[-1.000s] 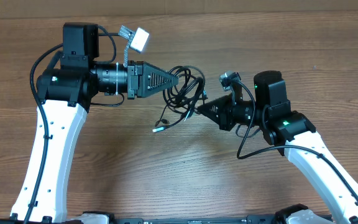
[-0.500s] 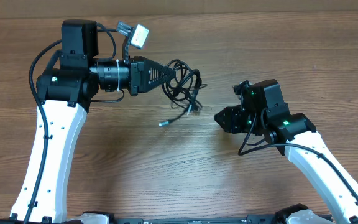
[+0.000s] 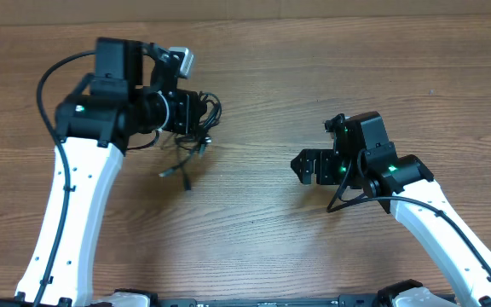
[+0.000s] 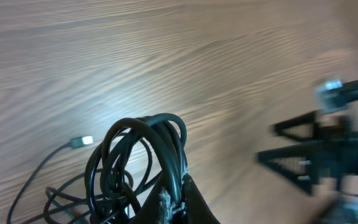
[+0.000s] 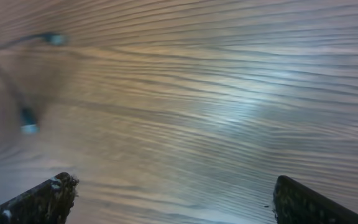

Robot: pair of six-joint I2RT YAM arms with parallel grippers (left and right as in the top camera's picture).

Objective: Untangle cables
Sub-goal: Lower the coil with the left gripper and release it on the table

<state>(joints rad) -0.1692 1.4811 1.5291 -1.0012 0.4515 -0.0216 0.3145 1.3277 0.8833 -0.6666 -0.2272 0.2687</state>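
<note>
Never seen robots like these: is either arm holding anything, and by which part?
The left tool pinches the cables by their bunched loops, with a plug end trailing free. The right tool is open and holds nothing.

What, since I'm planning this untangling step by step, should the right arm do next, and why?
Probably bring the right gripper across to the loose plug end and close on it. The left gripper has its jaws shut on the cables, a tangled bunch with that end trailing free; the right jaws stand open, empty and well apart from them.
</note>
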